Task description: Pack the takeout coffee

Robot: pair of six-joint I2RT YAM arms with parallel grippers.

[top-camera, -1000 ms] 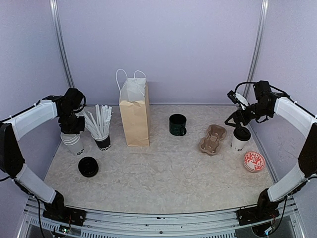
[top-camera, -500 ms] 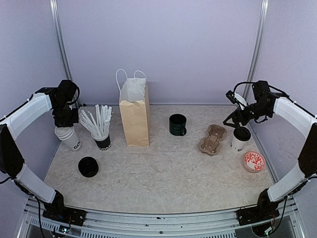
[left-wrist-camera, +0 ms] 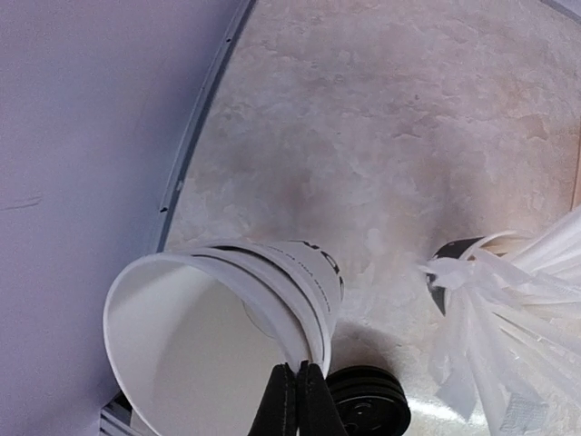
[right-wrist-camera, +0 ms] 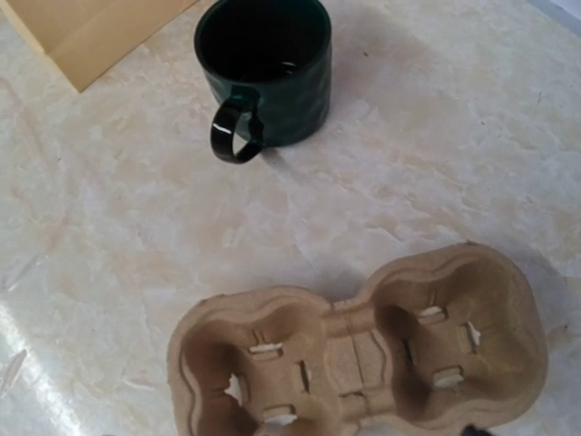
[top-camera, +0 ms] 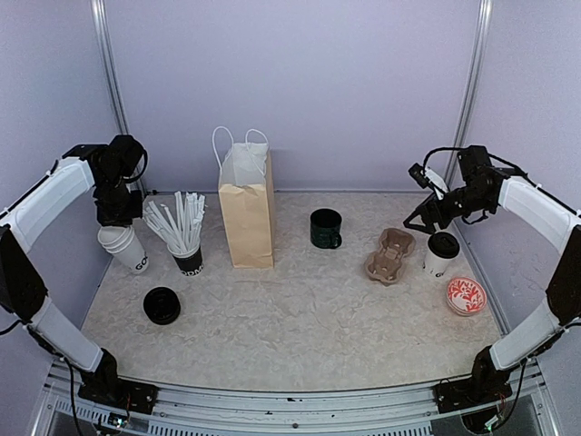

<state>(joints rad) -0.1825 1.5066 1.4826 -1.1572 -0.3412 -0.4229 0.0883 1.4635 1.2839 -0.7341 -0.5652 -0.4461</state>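
A stack of white paper takeout cups (top-camera: 124,248) with black lettering hangs tilted from my left gripper (top-camera: 113,225), just above the table at the far left. In the left wrist view the left gripper (left-wrist-camera: 296,400) is shut on the near rim of the open cup stack (left-wrist-camera: 218,336). A stack of black lids (top-camera: 162,305) lies in front of it and also shows in the left wrist view (left-wrist-camera: 370,407). A lidded white cup (top-camera: 442,255) stands at the right. My right gripper (top-camera: 425,218) hovers open above and left of it, empty.
A black cup of white straws (top-camera: 186,238) stands right of the cup stack. A brown paper bag (top-camera: 247,211) stands upright at the back. A dark green mug (right-wrist-camera: 265,74) and a pulp cup carrier (right-wrist-camera: 363,354) sit centre-right. A red patterned disc (top-camera: 466,296) lies at the right.
My left gripper has lifted the cup stack slightly, moved it back-left and tilted it. My right gripper has moved up and left, away from the lidded cup's lid.
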